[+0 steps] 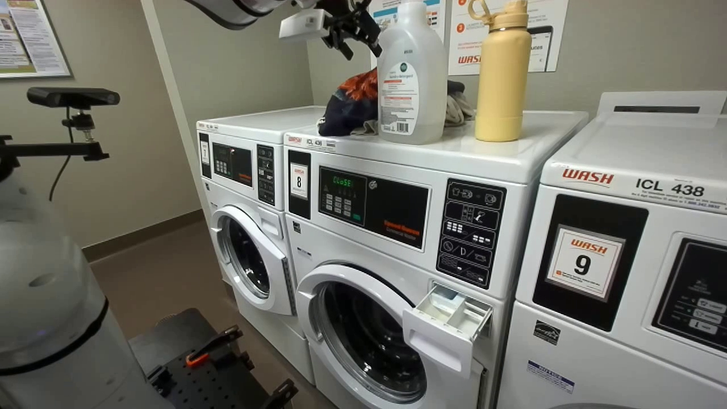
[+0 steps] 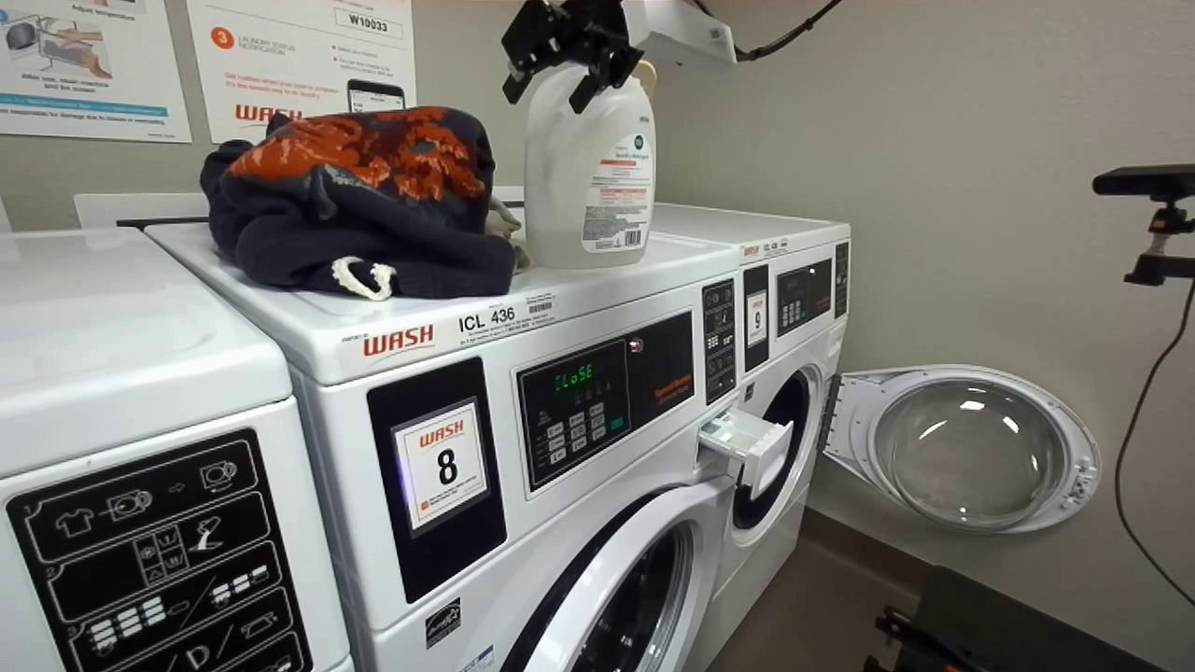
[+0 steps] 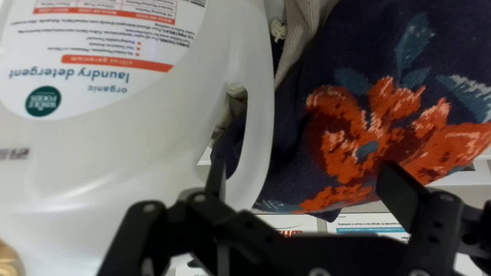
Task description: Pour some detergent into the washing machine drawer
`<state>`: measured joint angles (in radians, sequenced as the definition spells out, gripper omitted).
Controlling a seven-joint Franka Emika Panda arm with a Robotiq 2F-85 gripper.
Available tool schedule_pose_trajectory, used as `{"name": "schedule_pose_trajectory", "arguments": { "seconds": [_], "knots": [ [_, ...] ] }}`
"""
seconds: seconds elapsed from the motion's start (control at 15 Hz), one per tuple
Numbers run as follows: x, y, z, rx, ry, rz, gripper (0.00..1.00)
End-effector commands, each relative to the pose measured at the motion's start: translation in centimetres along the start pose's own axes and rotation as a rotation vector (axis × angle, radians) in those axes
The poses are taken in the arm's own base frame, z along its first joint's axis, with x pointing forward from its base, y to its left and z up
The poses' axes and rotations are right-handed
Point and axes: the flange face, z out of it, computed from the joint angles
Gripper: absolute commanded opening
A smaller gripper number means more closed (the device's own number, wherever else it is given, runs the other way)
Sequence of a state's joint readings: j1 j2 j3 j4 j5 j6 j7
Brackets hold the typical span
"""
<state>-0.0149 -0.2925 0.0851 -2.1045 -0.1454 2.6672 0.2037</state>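
Note:
The detergent, a translucent whitish jug with a printed label, stands upright on top of machine 8; it also shows in an exterior view and the wrist view. Its cap is cut off or hidden. My gripper is open and empty at the jug's upper handle side, also in an exterior view. In the wrist view the gripper has its left finger overlapping the handle opening; I cannot tell if it is inside. The washing machine drawer is pulled out, also in an exterior view.
Dark clothes with orange flowers lie beside the jug, close behind the fingers in the wrist view. A yellow bottle stands at the jug's other side. Machine 8's round door is near the drawer. A camera mount stands nearby.

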Motion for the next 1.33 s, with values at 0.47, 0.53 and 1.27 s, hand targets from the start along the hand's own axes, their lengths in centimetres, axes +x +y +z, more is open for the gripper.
{"name": "schedule_pose_trajectory", "arguments": {
  "seconds": [0.47, 0.53, 1.27],
  "knots": [
    [-0.4, -4.3, -9.3, -0.027, -0.186, -0.081, 1.00],
    [-0.4, -4.4, -10.0, -0.035, -0.211, -0.091, 1.00],
    [-1.2, -5.7, -11.0, -0.032, -0.311, -0.158, 1.00]
  ]
}}
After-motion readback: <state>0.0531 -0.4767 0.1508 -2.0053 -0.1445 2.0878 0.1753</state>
